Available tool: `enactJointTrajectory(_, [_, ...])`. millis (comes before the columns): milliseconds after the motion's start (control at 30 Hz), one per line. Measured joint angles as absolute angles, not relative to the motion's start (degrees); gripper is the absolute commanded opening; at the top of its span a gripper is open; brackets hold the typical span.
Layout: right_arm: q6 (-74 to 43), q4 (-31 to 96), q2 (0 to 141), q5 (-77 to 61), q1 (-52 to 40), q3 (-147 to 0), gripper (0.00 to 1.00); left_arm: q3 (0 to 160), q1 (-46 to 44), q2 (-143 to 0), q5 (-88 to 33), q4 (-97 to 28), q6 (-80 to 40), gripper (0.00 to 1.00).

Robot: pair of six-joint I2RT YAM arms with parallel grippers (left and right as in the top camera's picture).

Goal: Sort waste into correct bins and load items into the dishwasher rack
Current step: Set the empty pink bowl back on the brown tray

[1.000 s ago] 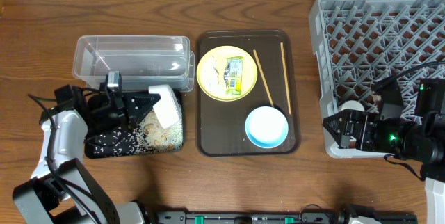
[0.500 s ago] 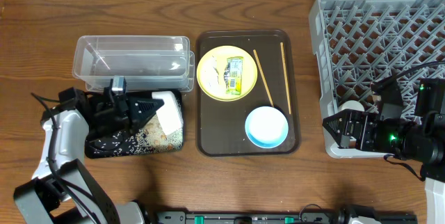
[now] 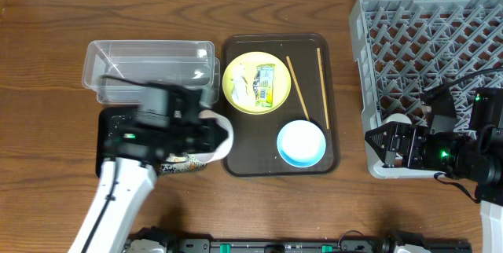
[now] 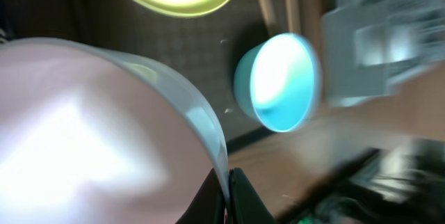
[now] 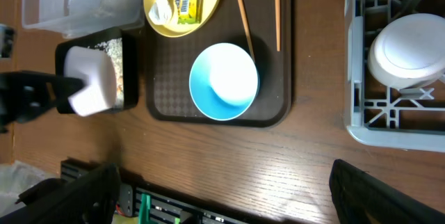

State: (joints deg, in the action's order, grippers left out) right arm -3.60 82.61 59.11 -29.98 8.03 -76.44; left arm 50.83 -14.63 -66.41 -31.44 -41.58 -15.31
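My left gripper [image 3: 203, 133] [image 4: 228, 197] is shut on the rim of a small white bowl [image 3: 221, 139] [image 4: 90, 133] and holds it between the black tray [image 3: 108, 124] and the brown serving tray [image 3: 236, 163]. Rice grains [image 3: 174, 162] lie in the black tray. The yellow plate [image 3: 236, 88] carries crumpled white paper [image 3: 244, 80] and a green wrapper [image 3: 266, 85]. Two chopsticks [image 3: 298, 88] and a light-blue bowl [image 3: 301, 143] [image 4: 281, 81] lie on the brown tray. My right gripper [image 3: 387, 148] [image 5: 222, 196] is open and empty at the front left corner of the grey rack [image 3: 432, 25].
The clear tub [image 3: 149, 68] stands behind the black tray. A white round dish [image 3: 398, 119] [image 5: 407, 50] sits upside down in the rack's front left corner. A black rail with green parts [image 5: 174, 206] runs along the table's front edge.
My left arm swung right from over the black tray, carrying the white bowl to the brown tray's left edge. The right arm has not moved.
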Motion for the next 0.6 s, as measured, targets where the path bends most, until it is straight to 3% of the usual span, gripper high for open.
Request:
enactJointTrajectory(133, [-3.6, 82.6, 59.1, -30.0, 8.0, -76.4, 0.94, 50.8, -28.5, -70.6, -16.4, -36.4, -20.6, 0.06])
enactJointTrajectory(267, [-3.6, 82.6, 59.1, -30.0, 8.0, -76.4, 0.94, 50.8, -36.5, -77.8, -9.2, -31.1, -23.2, 0.08])
enactJointTrajectory(300, [-3.6, 82.6, 59.1, -30.0, 8.0, -76.4, 0.94, 50.8, -37.8, -79.5, -8.1, -30.5, -23.9, 0.13])
enactJointTrajectory(367, [-3.6, 82.6, 59.1, -30.0, 8.0, -76.4, 0.95, 50.8, -39.4, -82.2, -6.6, -30.1, -24.5, 0.32])
enactJointTrajectory(600, [-3.6, 82.6, 59.1, -30.0, 8.0, -76.4, 0.95, 53.1, -40.3, -83.5, -4.0, -34.3, -25.7, 0.57])
